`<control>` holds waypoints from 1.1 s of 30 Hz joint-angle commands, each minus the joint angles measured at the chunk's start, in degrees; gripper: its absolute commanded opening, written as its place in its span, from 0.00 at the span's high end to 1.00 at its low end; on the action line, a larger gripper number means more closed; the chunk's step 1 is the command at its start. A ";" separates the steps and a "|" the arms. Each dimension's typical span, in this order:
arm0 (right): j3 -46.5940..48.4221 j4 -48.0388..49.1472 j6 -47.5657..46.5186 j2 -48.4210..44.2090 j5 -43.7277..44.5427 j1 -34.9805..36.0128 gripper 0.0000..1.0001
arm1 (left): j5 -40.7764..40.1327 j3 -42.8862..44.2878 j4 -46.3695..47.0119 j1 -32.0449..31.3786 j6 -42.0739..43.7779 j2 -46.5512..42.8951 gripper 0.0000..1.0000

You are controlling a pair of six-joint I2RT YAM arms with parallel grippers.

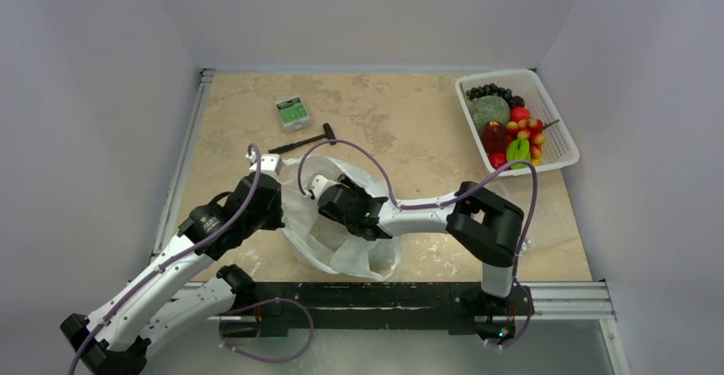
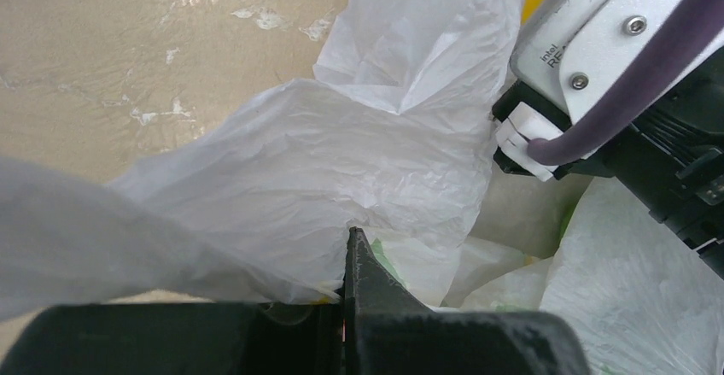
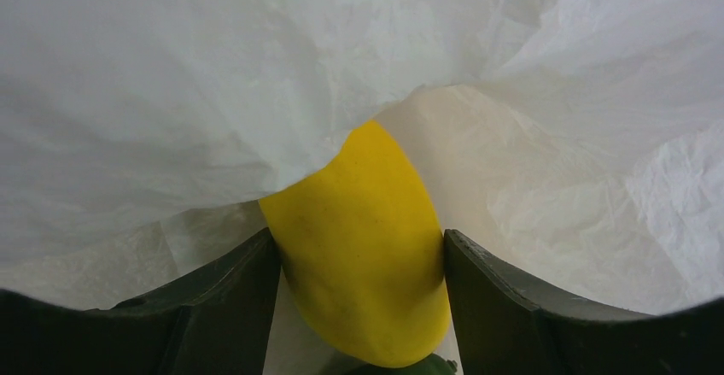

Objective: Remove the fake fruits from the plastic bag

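The white plastic bag [image 1: 346,251] lies crumpled on the table at the near middle. My left gripper [image 2: 350,251] is shut on a fold of the bag's edge [image 2: 324,161], at the bag's left side [image 1: 286,213] in the top view. My right gripper [image 3: 359,251] is inside the bag [image 3: 213,76] and shut on a yellow fake fruit [image 3: 363,230] with a green end, one finger [image 3: 230,294] on each side of it. In the top view the right wrist [image 1: 346,207] reaches into the bag's mouth and its fingers are hidden.
A white basket [image 1: 559,140] at the far right holds several fake fruits [image 1: 512,123]. A small clear box [image 1: 293,112] and a black tool [image 1: 303,142] lie on the table behind the bag. The right wrist [image 2: 598,59] sits close to my left gripper.
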 commanded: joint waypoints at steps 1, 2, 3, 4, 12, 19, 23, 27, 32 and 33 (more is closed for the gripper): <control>0.57 1.73 0.81 -4.79 -4.75 0.23 0.66 | -0.29 1.54 1.48 -0.39 0.69 -0.29 1.00; 0.42 1.72 1.04 -5.51 -5.77 0.23 0.69 | -0.46 1.41 1.41 -0.44 0.64 -0.43 1.00; 0.29 1.75 1.26 -6.27 -6.89 0.23 0.71 | -0.68 1.40 1.36 -0.47 0.53 -0.55 1.00; 0.41 1.68 1.39 -6.91 -8.08 0.30 0.74 | -0.94 1.46 1.35 -0.52 0.42 -0.57 1.00; 2.18 -1.39 0.77 -11.11 -15.90 2.21 1.00 | -3.67 1.57 0.31 -0.52 -0.53 -1.12 1.00; 1.71 -0.57 1.96 -16.26 -28.76 2.40 1.00 | -7.81 1.73 -1.07 -0.50 -1.57 -2.69 1.00; 0.84 1.05 2.93 -19.51 -32.51 2.39 1.00 | -9.38 1.88 -1.80 -0.49 -2.16 -3.48 1.00; -2.13 3.30 4.37 -22.71 -33.18 2.37 1.00 | -11.43 2.13 -2.78 -0.53 -2.76 -4.35 1.00; -1.31 -3.73 2.55 -20.42 -27.43 2.34 1.00 | -14.49 2.28 -3.83 -0.50 -3.83 -7.74 1.00; -1.12 -4.98 2.09 -19.88 -24.69 2.36 1.00 | -14.89 2.16 -3.84 -0.48 -3.96 -8.71 1.00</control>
